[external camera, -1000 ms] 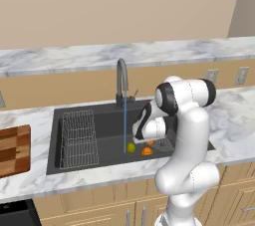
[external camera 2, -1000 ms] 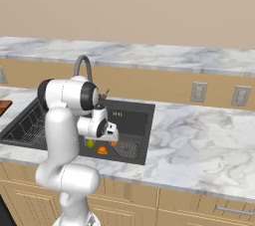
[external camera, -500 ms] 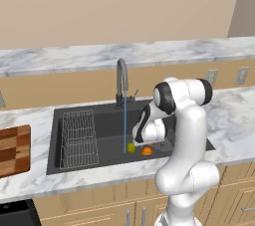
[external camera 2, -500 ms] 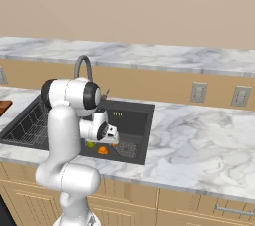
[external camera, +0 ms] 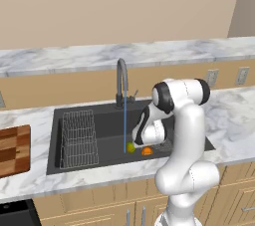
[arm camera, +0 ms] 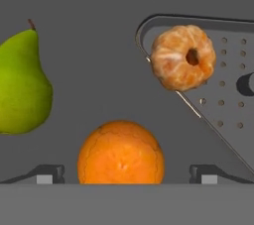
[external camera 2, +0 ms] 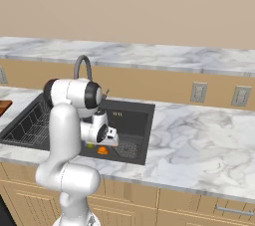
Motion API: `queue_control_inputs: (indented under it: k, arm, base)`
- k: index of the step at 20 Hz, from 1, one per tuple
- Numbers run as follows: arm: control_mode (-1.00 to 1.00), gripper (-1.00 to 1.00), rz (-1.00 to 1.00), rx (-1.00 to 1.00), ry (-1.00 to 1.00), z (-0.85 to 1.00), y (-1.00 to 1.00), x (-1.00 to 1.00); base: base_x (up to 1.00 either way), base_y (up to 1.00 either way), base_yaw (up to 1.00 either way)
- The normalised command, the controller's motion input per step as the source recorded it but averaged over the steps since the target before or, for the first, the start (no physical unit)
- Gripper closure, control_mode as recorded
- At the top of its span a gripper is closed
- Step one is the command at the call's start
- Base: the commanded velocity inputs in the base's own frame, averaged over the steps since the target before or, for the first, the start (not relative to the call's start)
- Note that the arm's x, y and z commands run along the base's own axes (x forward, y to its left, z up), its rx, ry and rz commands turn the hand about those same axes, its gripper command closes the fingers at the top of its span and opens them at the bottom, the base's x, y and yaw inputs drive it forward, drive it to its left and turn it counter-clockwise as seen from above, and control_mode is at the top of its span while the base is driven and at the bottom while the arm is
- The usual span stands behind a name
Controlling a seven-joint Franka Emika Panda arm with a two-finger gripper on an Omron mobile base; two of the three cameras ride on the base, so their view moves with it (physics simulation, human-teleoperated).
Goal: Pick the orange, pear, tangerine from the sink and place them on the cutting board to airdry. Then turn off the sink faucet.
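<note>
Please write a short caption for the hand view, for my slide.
Open gripper above the orange in the sink, pear and tangerine nearby.

We see a glossy white arm (external camera: 187, 135) built of thick, rounded tube segments — smooth shells with no cables or markings we can make out. Dark, nearly black bands ring the joints, plainest at the rounded elbow in the upper middle of both base views. The hand (external camera 2: 102, 133) is a white block with dark trim — in the hand view, two small dark finger tips (arm camera: 49, 173) with pale grey pads at the bottom edge
</note>
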Motion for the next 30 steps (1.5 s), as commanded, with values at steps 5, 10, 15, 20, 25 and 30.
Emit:
queue_control_inputs:
  k: [5,10,15,20,25,30]
  arm:
    - [-1.00,-1.00,0.00,0.00,0.00,-0.15,0.00,0.00]
    - [-1.00,-1.00,0.00,0.00,0.01,-0.16,0.00,0.00]
    - [-1.00,-1.00,0.00,0.00,0.03,-0.19,0.01,0.08]
    - [-1.00,-1.00,0.00,0.00,0.03,-0.19,0.01,0.01]
    - [-1.00,1.00,0.00,0.00,0.04,-0.16,0.00,0.00]
    - [-1.00,1.00,0.00,0.02,0.00,-0.01,0.00,-0.03]
  base:
    - [0.00,0.00,0.00]
    - [0.00,0.00,0.00]
    - [0.00,0.00,0.00]
    - [0.00,0.00,0.00]
    - [0.00,0.00,0.00]
    - [0.00,0.00,0.00]
